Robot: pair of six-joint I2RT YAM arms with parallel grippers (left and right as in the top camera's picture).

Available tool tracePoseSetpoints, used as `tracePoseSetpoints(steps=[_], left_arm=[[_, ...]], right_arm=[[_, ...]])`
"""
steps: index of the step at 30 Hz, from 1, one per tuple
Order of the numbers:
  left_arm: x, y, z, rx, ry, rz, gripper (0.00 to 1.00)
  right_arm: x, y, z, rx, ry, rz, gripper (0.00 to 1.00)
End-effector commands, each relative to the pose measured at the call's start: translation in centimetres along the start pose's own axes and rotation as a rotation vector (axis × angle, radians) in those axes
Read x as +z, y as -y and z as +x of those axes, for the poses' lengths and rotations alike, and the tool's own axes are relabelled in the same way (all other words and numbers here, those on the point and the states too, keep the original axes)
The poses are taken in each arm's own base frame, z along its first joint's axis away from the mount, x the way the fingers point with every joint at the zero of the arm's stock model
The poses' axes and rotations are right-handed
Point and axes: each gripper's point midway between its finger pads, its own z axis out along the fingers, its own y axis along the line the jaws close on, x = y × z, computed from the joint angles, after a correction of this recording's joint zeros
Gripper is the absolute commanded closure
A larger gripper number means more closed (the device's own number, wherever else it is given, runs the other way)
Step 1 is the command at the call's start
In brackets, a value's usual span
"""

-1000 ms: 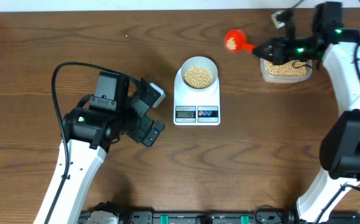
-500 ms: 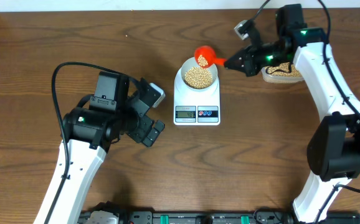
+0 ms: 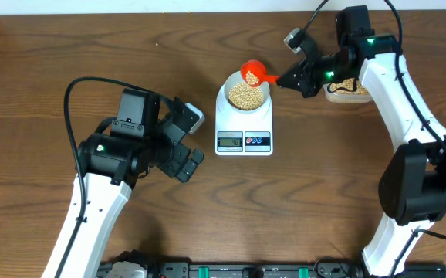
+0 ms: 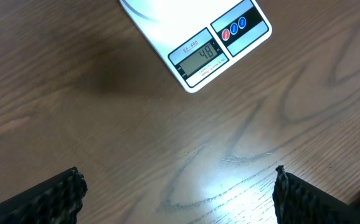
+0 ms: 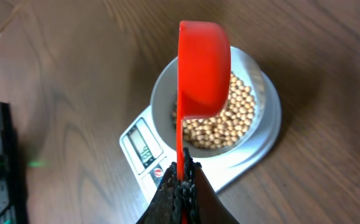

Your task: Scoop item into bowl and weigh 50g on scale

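The white scale (image 3: 244, 127) sits mid-table with the pale bowl (image 3: 221, 96) on it, holding a heap of beige beans (image 3: 245, 96). My right gripper (image 3: 288, 79) is shut on the handle of a red scoop (image 3: 252, 73), which hangs tilted over the bowl's far right rim. In the right wrist view the scoop (image 5: 202, 68) is on its side above the beans (image 5: 230, 121) in the bowl (image 5: 161, 93). My left gripper (image 3: 186, 158) is open and empty, left of the scale. The scale's display (image 4: 203, 55) reads about 48.
A clear plastic tub (image 3: 346, 91) with more beans stands at the back right, partly hidden under my right arm. A black cable loops over the left arm. The table's front edge carries black hardware.
My right gripper carried the red scoop left from beside the tub to above the bowl, then tilted it. The left arm has not moved.
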Motion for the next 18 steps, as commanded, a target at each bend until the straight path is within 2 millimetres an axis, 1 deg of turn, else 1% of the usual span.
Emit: tracePoseSetpoints(steps=[1,4,6,7,10,18], left_arm=[[0.1,-0.1,0.0,0.016,-0.006,-0.001,0.02],[0.1,-0.1,0.0,0.016,-0.006,-0.002,0.02],[0.1,-0.1,0.0,0.016,-0.006,-0.002,0.02],[0.1,-0.1,0.0,0.016,-0.006,-0.002,0.02],[0.1,-0.1,0.0,0.016,-0.006,-0.002,0.02],[0.1,-0.1,0.0,0.016,-0.006,-0.002,0.02]], right_arm=[[-1.0,-0.9,-1.5,-0.052,0.026,0.020,0.99],[-1.0,-1.0,-1.7,-0.058,0.034,0.014,0.99],[-1.1,-2.7,-1.8,-0.155,0.055,-0.060,0.99],[-1.0,-2.8,-1.8,-0.181,0.054,-0.065,0.99],[-0.8,-1.8,-1.7,-0.140,0.027,-0.002,0.99],[-0.8,-1.6,-1.9,-0.139,0.035,0.004,0.99]])
